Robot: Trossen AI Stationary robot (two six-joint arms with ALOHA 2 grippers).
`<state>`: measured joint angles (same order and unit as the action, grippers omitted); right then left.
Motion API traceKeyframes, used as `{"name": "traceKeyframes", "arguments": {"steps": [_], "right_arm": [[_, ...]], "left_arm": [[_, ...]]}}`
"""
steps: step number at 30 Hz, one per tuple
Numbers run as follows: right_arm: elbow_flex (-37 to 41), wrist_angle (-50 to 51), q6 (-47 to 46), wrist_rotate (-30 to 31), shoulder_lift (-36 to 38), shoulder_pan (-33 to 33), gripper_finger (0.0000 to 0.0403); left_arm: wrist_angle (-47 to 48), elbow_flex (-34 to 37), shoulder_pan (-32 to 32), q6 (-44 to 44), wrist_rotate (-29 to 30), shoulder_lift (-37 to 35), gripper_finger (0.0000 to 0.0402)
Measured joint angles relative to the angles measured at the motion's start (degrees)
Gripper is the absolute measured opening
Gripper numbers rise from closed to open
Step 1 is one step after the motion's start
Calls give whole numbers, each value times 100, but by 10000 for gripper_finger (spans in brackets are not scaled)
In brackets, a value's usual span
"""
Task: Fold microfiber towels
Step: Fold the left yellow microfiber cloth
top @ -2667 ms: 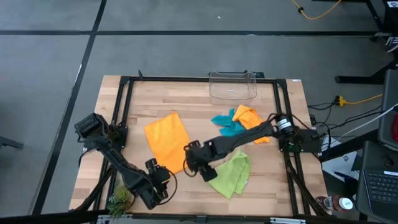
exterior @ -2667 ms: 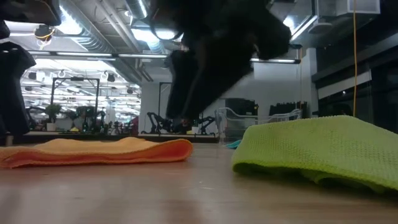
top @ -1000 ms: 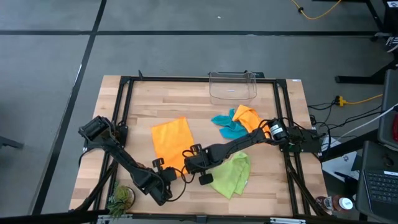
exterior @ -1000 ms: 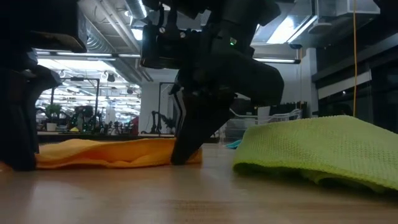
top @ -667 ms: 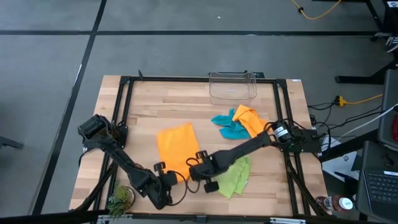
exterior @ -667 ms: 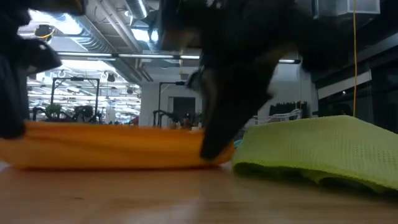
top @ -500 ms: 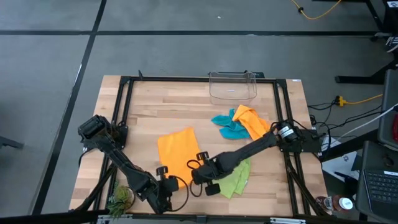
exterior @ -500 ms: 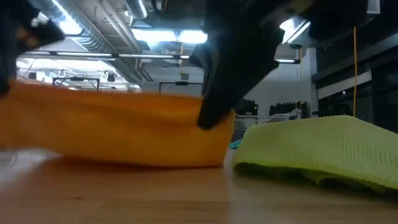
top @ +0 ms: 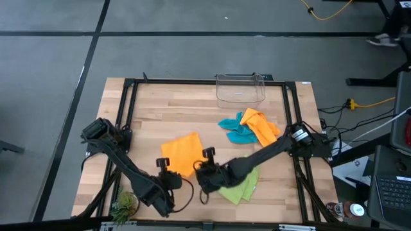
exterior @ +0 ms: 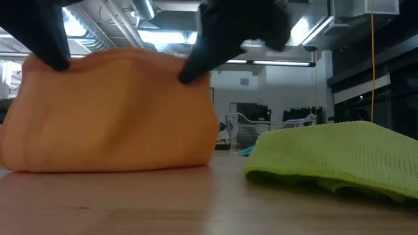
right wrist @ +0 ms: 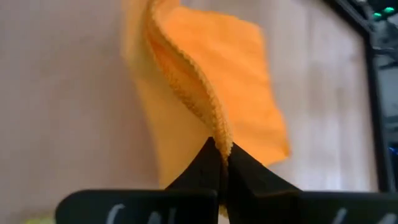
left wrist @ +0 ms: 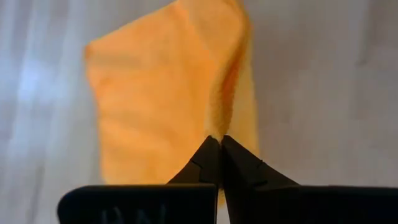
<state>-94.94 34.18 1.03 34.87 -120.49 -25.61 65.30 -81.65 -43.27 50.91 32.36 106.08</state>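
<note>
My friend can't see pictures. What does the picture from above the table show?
Both claws, left claw and right claw, pinch corners of an orange towel and lift its near edge. A green towel lies beside it.

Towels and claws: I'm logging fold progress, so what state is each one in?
Orange towel: near edge lifted, pinched at two corners.
Left claw: shut on orange towel.
Right claw: shut on orange towel.
Lime green towel: lying rumpled.
Teal towel: crumpled, touching second orange towel.

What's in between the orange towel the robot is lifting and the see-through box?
Nothing. In the high view, only bare wooden table lies between the lifted orange towel and the clear bin.
</note>
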Motion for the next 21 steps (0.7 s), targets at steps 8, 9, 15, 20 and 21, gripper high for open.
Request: {"name": "traceKeyframes", "arguments": {"steps": [8, 9, 15, 20, 21], "right_arm": [[-13, -495, 370, -224, -106, 725, 6], [-13, -536, 369, -304, -135, 791, 6], [-15, -695, 366, -373, -313, 1118, 6], [-13, -840, 409, -455, -510, 1310, 6], [-13, -887, 405, -454, -547, 1351, 6]], "left_arm": [[548, 272, 368, 86, 2, 9, 0], [544, 325, 413, 79, -8, 9, 0], [535, 671, 672, -229, -39, 11, 0], [514, 973, 817, -461, 30, 9, 0], [518, 1020, 847, -483, 39, 9, 0]]}}
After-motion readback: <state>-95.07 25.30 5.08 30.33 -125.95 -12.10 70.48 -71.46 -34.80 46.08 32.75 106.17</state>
